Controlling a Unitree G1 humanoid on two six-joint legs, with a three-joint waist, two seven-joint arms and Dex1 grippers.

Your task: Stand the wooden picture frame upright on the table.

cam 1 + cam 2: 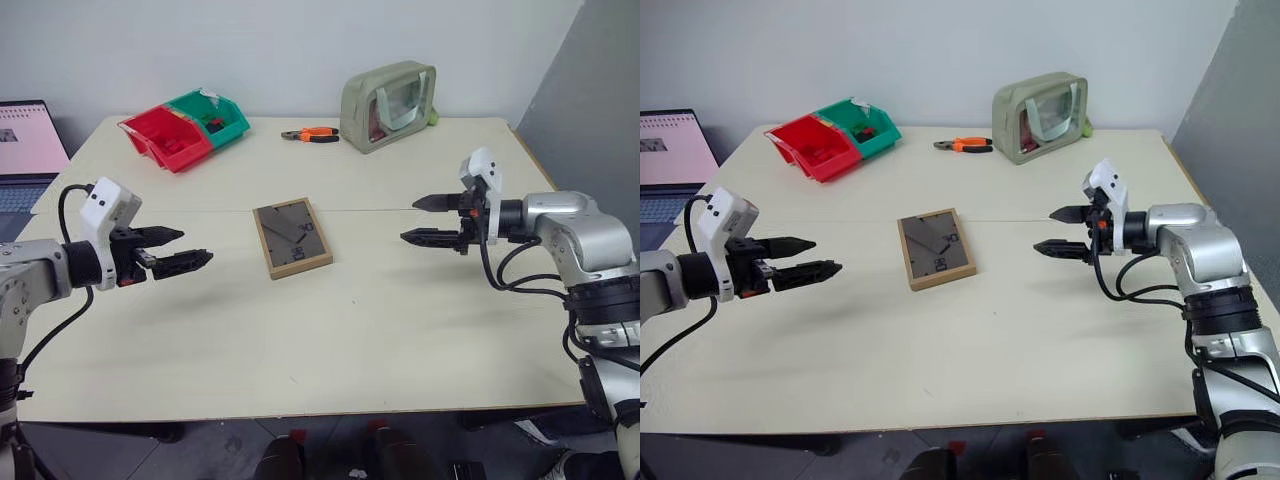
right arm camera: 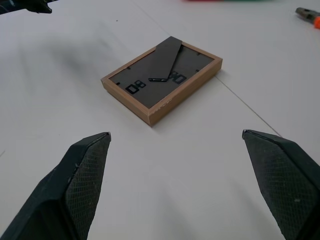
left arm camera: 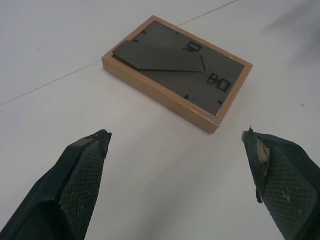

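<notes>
Head views: the small rectangular light-wood picture frame (image 1: pixel 291 236) is seen lying back-up at the middle of the pale cream table (image 1: pixel 330 340), beside the seam. The left gripper (image 1: pixel 184 250) and right gripper (image 1: pixel 425 219) are held released, well apart from it.

Wrist views: the dark back's stand is folded flat; it should be swung out after a grasp by opposite edges.

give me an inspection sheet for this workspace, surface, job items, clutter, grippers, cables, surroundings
Surface: pale table, seam across the middle.
Job's things: wooden picture frame lying flat, back up, stand folded, on the seam.
Clutter: red bin, green bin, pliers, olive pouch along the far edge.
Grippers: left gripper and right gripper open, empty, either side of the frame.
Cables: black cables on both arms.
Surroundings: laptop, white wall.
</notes>
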